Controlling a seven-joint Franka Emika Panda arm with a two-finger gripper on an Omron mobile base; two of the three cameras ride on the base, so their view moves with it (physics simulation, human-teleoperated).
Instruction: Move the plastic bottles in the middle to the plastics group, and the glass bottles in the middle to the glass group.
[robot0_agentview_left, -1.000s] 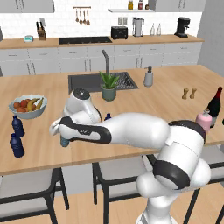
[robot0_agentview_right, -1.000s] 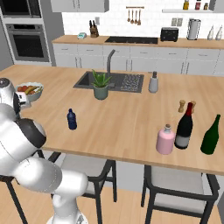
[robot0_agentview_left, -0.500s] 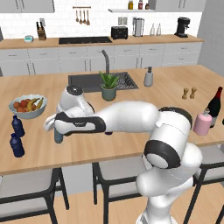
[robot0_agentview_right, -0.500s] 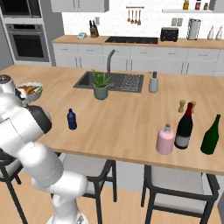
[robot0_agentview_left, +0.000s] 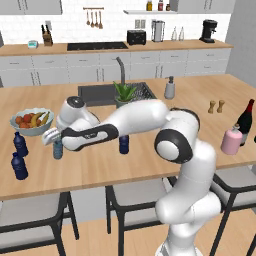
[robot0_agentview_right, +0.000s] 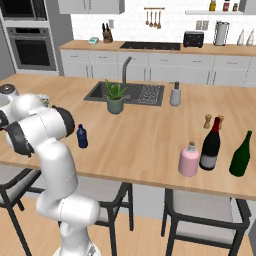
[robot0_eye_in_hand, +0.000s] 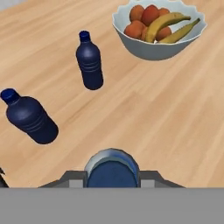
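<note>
You're mid-transfer on the first plastic bottle. The end effector (robot0_agentview_left: 56, 141) sits at the left end of the table (robot0_agentview_left: 150, 160), closed on the teal-blue bottle (robot0_agentview_left: 58, 149); in the hand view its cap (robot0_eye_in_hand: 112, 168) shows between the fingertips. I can't tell whether the bottle's base is touching the wood yet or hanging just above it.

The plastics group is right there: one navy bottle (robot0_agentview_left: 20, 144) and a second (robot0_agentview_left: 19, 165) beside it, both upright, near the fruit bowl (robot0_agentview_left: 31, 121). The held bottle is near them, apart from both.

Next move, as I read it: set it down upright beside those two, open up, lift straight off so you don't tip it, and keep clear of the bowl.

Still to do:
- dark navy middle bottle (robot0_agentview_left: 124, 144), standing behind the forearm, goes to the same group
- pink bottle (robot0_agentview_right: 189, 159) already stands just beside the wine bottle (robot0_agentview_right: 211, 145) at the right end; probably needs little or nothing. Don't confuse the green bottle (robot0_agentview_right: 241, 154) with the group.
</note>
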